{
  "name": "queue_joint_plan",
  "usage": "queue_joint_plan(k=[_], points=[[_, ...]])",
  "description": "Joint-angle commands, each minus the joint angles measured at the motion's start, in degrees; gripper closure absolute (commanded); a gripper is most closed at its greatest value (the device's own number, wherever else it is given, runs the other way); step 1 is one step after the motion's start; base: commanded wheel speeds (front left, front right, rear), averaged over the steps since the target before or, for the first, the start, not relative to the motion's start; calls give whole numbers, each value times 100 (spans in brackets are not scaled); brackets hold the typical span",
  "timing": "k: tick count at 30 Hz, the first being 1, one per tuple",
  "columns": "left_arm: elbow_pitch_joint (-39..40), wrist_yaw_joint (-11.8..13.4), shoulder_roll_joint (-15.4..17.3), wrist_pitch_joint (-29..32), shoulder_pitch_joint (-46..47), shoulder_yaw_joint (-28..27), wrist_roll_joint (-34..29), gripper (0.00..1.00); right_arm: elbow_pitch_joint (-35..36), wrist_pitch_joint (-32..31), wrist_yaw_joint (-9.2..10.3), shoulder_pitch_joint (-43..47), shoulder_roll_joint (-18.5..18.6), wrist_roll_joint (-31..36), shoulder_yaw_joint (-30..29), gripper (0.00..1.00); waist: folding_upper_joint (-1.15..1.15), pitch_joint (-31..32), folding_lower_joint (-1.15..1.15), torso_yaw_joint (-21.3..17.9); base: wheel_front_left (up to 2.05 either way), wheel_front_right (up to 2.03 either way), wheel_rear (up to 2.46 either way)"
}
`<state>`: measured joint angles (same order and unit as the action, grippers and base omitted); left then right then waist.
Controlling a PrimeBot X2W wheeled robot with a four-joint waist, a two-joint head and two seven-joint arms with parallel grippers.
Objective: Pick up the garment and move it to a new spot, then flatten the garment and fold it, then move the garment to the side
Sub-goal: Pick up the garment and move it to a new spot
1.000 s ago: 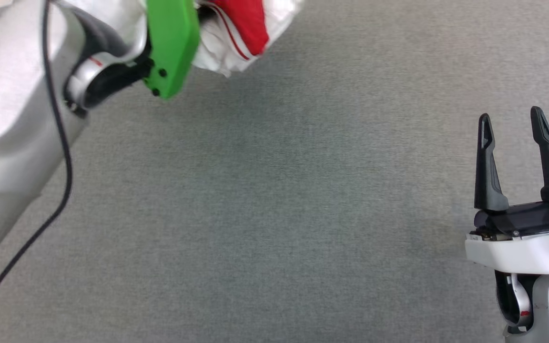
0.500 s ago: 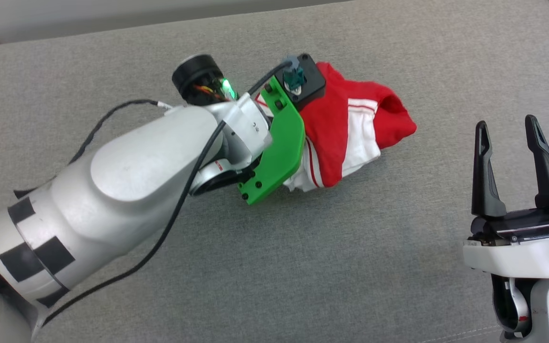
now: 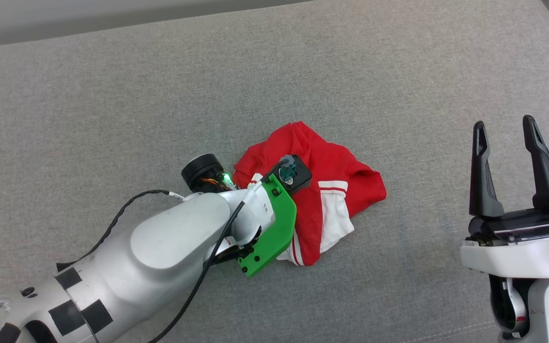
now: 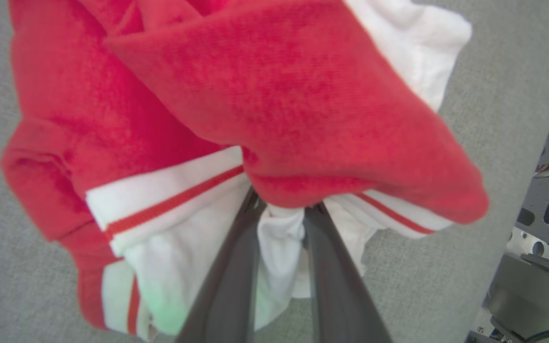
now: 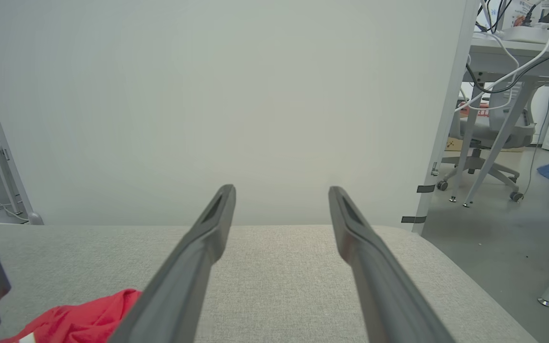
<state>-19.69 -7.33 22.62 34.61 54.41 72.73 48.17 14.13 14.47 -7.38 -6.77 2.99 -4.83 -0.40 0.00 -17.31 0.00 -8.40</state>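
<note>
Half a second ago your left gripper (image 4: 281, 209) held the garment (image 3: 324, 159) bunched up and nearer to the right gripper (image 3: 503, 121). Now the arm has come back and down, and the garment sits in a crumpled heap on the cushion (image 3: 398, 85), well to the left of the right gripper. The heap has spread a little, which suggests the cloth now rests on the cushion rather than hanging. In the left wrist view the left gripper's jaws are nearly together, clamped on a fold of white cloth, with red cloth draped over the tips. The right gripper is empty: its jaws are wide apart with nothing between them. By my reading the move to a new spot is almost done, and you have only to let go. Flattening comes next, and this heap is badly tangled, so you will likely need both grippers to find the edges and pull them out.
</note>
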Motion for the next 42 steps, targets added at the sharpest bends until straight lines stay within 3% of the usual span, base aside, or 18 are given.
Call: queue_joint_plan(k=[1,2,7,12,17,21,24,27,31,36,42], points=[[-131,-15,-23,-69,-234,62,-128,100,-29,52,-11,51,-11,-22,21,0,0,50,0,30,0,0,0],[-199,-15,-77,-263,-229,62,-129,0,-40,52,-11,77,-11,-15,12,0,0,99,0,65,0,0,0],[-283,-15,-233,-1457,-75,53,-172,0,-108,52,-11,260,-11,8,11,0,0,423,0,201,0,0,0],[-157,46,-104,-2719,-271,-185,-190,0,-189,52,-11,527,-11,23,17,0,0,857,0,363,0,0,0],[19,737,126,-3952,-647,-748,-280,0,-289,52,-11,750,-11,-89,-39,0,0,1133,0,574,0,0,0],[27,1484,377,-4760,-1074,-1194,-424,0,-377,52,-11,875,-11,-154,-85,0,0,1309,0,747,0,0,0],[167,1976,507,-4936,-1495,-1693,-441,0,-430,52,-11,948,-11,-143,-81,0,0,1409,0,846,0,0,0],[627,2486,604,-4956,-2007,-2409,-848,0,-506,52,-11,1032,-11,-118,-81,0,0,1453,0,953,0,0,0],[1215,2888,541,-4959,-2943,-3419,-1456,0,-591,52,-11,1090,-11,-91,-116,0,0,1503,0,1050,0,0,0],[1583,2879,206,-4960,-4003,-4446,-2040,0,-684,52,-11,1141,-11,-41,-157,0,0,1567,0,1102,0,0,0],[1800,2313,-367,-4960,-4932,-5398,-2692,0,-798,52,-11,1229,-12,-7,-199,0,0,1659,0,1088,0,0,0]])
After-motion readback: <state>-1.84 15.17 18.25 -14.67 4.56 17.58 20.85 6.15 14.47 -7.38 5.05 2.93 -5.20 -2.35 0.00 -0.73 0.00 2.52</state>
